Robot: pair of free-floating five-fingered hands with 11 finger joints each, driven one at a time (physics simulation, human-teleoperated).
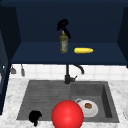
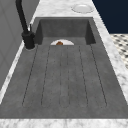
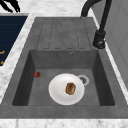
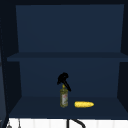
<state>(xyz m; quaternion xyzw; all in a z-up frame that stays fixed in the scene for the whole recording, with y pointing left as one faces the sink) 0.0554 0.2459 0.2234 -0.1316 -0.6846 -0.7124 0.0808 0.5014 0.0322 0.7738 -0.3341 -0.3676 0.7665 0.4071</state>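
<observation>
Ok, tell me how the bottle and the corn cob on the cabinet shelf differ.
The bottle stands upright; the corn cob lies on its side to the bottle's right. The bottle is olive green with a pale label; the corn cob is plain bright yellow. The right hand is at the bottle's top, while nothing touches the corn cob. Both rest on the same lower shelf.

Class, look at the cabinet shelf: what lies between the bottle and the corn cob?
Nothing: between the bottle and the corn cob the shelf is bare, seen in the upper and front views.
</observation>
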